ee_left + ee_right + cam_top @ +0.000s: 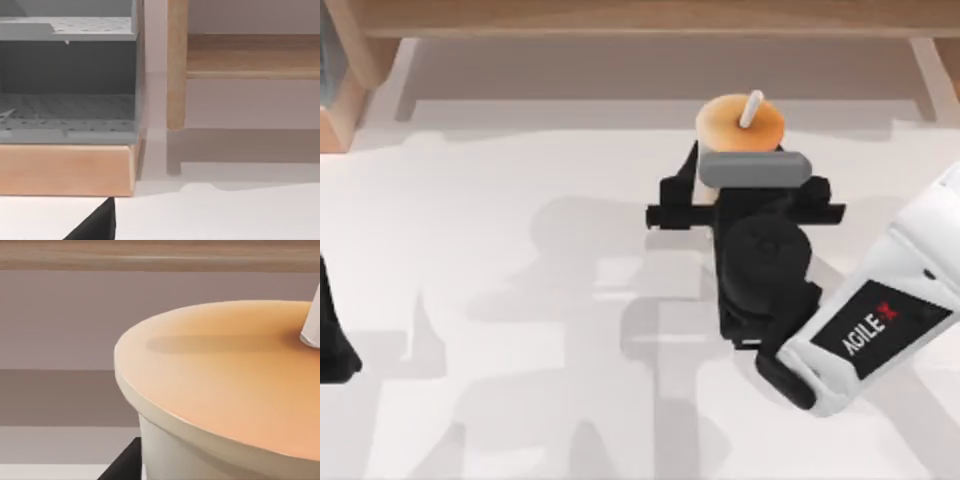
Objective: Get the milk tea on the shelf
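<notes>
The milk tea [725,125] shows its round orange top and white straw [752,108] at the back of the table, just in front of the shelf [650,16]. My right gripper [738,172] is shut on the cup below its lid; one black finger [686,178] shows at the cup's left side. In the right wrist view the orange lid [225,385] is very close, with a black fingertip [125,465] beside the cup wall. The shelf's light wooden plank [250,55] and one upright support [176,65] appear in the left wrist view. My left gripper [330,335] is parked at the table's left edge.
A grey perforated rack [67,65] on a wooden base [65,170] stands at the back left, next to the shelf's left support. The shelf's right support [935,75] reaches the table at the back right. White tabletop [520,300] lies open in the middle and front.
</notes>
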